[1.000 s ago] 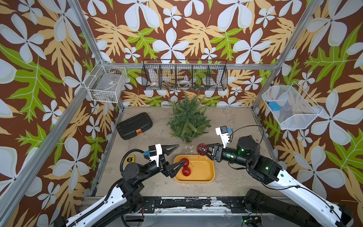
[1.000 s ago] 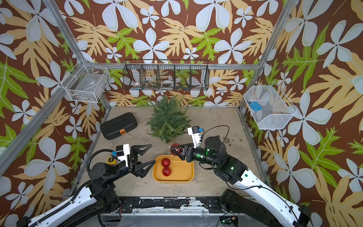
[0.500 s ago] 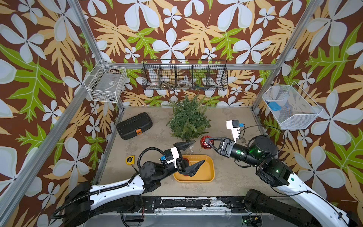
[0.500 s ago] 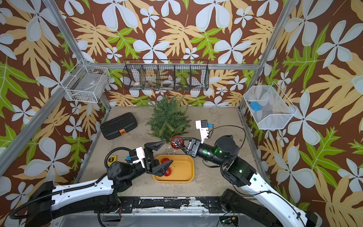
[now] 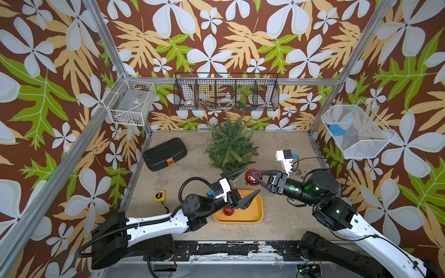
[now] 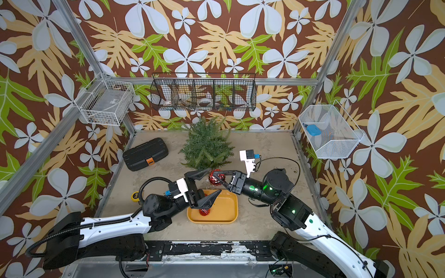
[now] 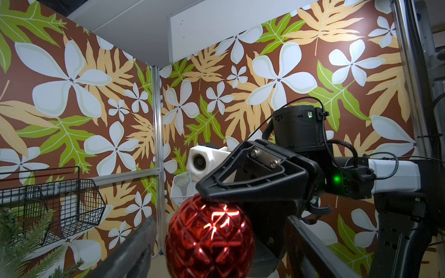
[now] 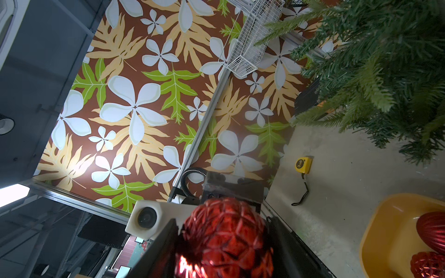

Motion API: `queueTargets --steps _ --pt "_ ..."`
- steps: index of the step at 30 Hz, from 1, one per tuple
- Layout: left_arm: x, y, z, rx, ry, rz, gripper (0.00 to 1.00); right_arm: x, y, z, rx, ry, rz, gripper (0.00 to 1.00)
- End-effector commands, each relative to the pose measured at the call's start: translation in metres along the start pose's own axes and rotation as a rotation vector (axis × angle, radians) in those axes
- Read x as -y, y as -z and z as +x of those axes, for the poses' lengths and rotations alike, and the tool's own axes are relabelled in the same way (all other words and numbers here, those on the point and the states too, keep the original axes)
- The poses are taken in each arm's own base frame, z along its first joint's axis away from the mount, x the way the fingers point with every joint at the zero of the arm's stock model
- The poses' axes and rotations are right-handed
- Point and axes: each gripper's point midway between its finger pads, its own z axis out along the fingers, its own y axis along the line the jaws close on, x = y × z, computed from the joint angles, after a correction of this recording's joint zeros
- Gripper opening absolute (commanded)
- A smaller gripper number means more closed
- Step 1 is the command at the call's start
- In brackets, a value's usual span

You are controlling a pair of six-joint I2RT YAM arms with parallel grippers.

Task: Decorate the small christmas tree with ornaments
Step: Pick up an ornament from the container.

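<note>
Fingers (image 5: 265,171) of the right gripper (image 5: 257,178) are pinched on a faceted red bauble (image 5: 250,177). Left gripper (image 5: 252,181) fingers are spread wide on either side of it; contact cannot be judged. The small christmas tree (image 5: 230,144) is seen just behind, at the back centre. On the yellow tray (image 5: 252,211) in front, two ornaments (image 8: 432,228) are largely hidden by the left gripper and cut off in the right wrist view.

One tree (image 5: 231,144). Three red baubles: raised bauble (image 7: 209,238), ribbed bauble (image 8: 433,231), faceted bauble (image 8: 427,264). One yellow tray (image 5: 254,210). One black case (image 5: 165,154). One tape measure (image 5: 159,195). Three wire baskets: two white, left basket (image 5: 130,103) and right basket (image 5: 356,134); one black basket (image 5: 226,96). Two hands: left hand (image 6: 215,180), right hand (image 5: 257,178).
</note>
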Motion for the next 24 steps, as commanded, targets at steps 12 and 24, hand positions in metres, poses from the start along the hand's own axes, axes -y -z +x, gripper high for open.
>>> queueTargets --steps 12,24 --pt "-0.008 -0.006 -0.002 0.026 -0.015 -0.059 0.68 -0.012 0.004 0.000 -0.005 0.001 -0.041 0.50" --pt "0.006 -0.003 -0.001 0.010 -0.038 0.027 0.59 -0.006 0.012 0.001 -0.007 0.029 0.021 0.75"
